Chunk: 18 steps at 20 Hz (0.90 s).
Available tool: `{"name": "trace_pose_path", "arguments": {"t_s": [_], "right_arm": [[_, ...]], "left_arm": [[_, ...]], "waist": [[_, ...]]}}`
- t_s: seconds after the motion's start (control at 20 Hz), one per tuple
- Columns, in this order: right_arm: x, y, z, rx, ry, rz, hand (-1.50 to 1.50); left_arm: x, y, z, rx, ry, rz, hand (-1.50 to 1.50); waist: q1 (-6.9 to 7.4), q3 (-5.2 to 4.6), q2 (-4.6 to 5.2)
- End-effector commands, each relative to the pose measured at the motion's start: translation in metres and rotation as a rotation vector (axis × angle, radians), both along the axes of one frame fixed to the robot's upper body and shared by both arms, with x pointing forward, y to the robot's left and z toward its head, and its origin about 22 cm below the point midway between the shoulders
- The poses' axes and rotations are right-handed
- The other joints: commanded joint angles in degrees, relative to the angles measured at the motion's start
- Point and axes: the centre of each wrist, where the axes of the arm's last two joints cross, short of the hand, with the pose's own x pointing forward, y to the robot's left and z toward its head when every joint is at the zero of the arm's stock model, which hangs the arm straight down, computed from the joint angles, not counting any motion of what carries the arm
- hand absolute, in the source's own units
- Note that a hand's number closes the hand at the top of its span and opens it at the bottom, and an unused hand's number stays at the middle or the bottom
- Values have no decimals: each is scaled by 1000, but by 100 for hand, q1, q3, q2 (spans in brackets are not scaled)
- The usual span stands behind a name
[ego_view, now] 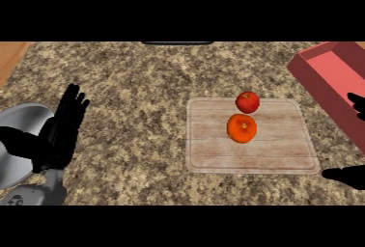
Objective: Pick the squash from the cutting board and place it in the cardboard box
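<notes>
1 cutting board [251, 157] on the speckled bench [143, 87], carrying 2 things: orange squash [242, 128] at centre, red fruit [247, 102] just behind it, nearly touching. 1 reddish box [329, 75] at right, apart from the board. Left robot hand [61, 130] rests open, fingers up, far left of squash. Right robot hand [349, 174] at right edge, fingers spread open, holding nothing. Grey bowl [21, 125] behind left hand.

I see a pale, grained wooden cutting board [251, 154], a speckled stone-look counter [143, 87], a matt red cardboard box [335, 72] and a smooth, glossy squash [242, 128].
</notes>
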Motion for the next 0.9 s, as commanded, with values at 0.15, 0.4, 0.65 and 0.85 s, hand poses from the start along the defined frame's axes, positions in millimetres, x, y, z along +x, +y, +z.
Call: {"name": "trace_pose_path", "arguments": {"t_s": [0.15, 0.4, 0.65, 0.85], "right_arm": [[16, 54, 42, 70, 41, 66, -150], [21, 86, 40, 76, 56, 85, -150], [41, 90, 29, 24, 126, 27, -150], [45, 99, 24, 82, 134, 28, -150]], "left_arm": [[3, 6, 31, -6, -5, -14, 0], [-2, -13, -2, -2, -18, -16, 0], [1, 8, 20, -13, -11, -12, 0], [-2, 3, -2, -7, -29, 4, 0]], "waist": [[68, 12, 18], [29, 12, 18], [31, 14, 16], [19, 14, 16]]}}
